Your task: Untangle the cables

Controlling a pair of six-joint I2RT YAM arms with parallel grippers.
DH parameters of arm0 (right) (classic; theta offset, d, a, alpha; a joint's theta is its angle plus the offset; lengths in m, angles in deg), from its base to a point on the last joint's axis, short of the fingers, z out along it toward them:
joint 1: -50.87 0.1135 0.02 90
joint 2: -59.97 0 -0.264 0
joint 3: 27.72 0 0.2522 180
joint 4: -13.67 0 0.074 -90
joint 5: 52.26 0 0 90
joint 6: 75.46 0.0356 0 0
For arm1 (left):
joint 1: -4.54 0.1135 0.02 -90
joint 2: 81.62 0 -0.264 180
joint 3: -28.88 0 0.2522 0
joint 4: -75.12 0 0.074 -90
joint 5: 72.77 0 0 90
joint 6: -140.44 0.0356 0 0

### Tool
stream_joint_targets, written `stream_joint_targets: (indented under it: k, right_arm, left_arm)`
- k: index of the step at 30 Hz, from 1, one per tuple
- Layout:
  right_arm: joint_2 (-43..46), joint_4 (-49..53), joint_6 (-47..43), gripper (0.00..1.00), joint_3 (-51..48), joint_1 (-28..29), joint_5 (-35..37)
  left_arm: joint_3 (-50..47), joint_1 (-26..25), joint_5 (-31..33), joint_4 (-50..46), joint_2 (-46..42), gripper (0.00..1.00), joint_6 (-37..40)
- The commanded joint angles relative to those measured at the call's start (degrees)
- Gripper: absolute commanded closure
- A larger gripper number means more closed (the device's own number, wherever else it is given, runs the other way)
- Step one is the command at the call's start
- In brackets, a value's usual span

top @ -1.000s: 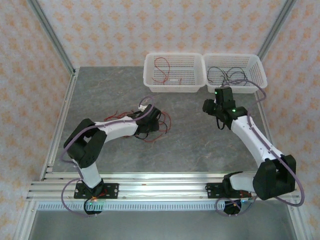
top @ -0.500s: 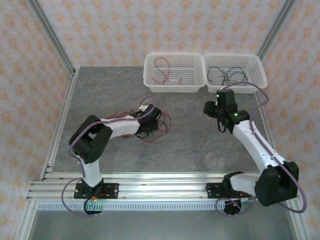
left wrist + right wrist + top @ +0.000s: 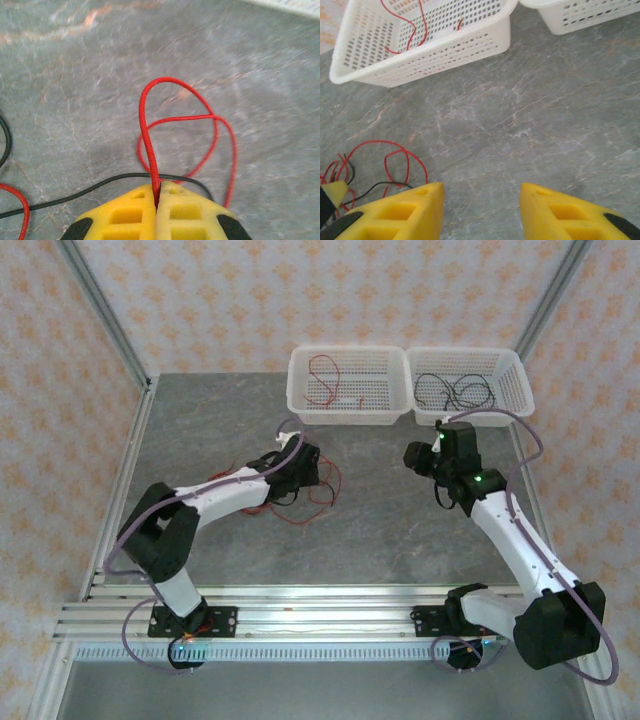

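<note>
Left claw at red-black cables; right claw apart, near white basket.

Thin red and black cables lie in a loose tangle on the table, centre-left of the top view. One red strand is pinched in the left gripper and loops up-frame. A black strand crosses just above the fingertips. A red wire lies in the left basket, black wires in the right basket.

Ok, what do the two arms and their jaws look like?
The left arm and right arm have white links and black joints, with a lilac-grey cable looped along each. Green lights glow on the right wrist. The jaws are yellow with rectangular recesses and black bases.
</note>
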State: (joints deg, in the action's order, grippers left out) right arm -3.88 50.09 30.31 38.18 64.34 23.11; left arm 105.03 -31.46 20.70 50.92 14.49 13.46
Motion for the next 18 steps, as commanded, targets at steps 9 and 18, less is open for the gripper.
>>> stream_joint_targets:
  k: [9, 18]
  right_arm:
    - [2.57, -13.34, 11.32, 0.56, -6.16, 3.97, -10.92]
    - [-3.47, -22.92, 15.07, 0.52, -8.20, 12.44, -7.43]
  left_arm:
    - [7.03, -4.71, -0.92, -4.93, -7.07, 1.00, 2.65]
    - [14.60, -8.18, -0.01, -9.12, -8.89, 1.00, 4.75]
